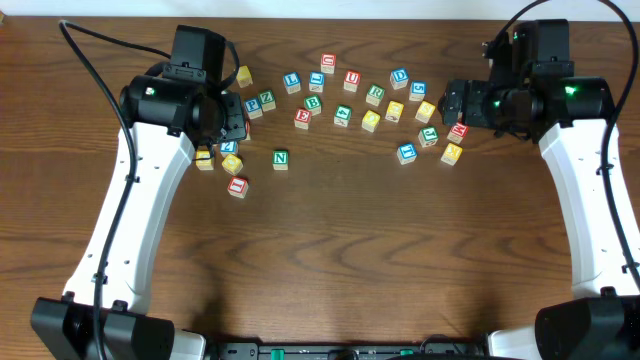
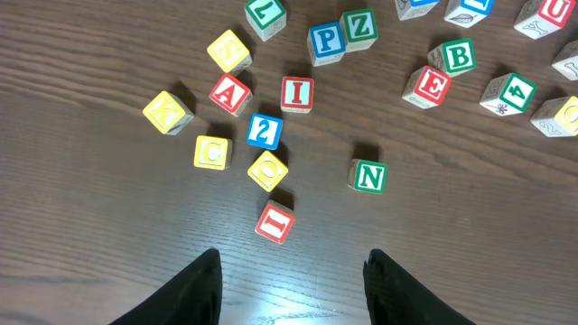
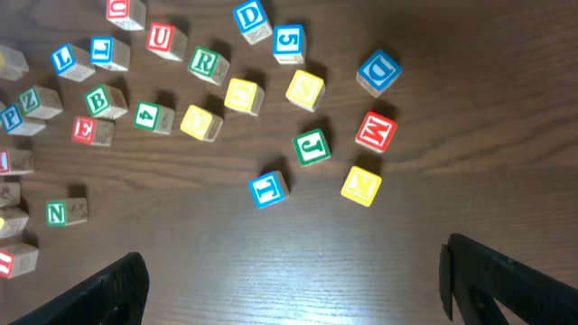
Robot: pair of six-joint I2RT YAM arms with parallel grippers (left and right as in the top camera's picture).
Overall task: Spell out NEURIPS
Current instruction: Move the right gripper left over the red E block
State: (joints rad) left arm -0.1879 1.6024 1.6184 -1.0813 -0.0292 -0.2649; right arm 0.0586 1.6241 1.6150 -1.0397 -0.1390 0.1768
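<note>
First letter down: the green N block (image 1: 280, 158) lies alone, left of centre and nearer than the jumble, which I take as the word's start, with room on the table (image 1: 340, 230) to its right. The red E (image 1: 302, 117), red U (image 1: 351, 79) and green R (image 1: 375, 94) sit farther off, crowded by neighbours. My left gripper (image 2: 292, 262) hovers spread and empty just short of a red I (image 2: 275, 221). The right gripper (image 3: 291, 257) hangs wide open, empty, near a green J (image 3: 312, 147).
</note>
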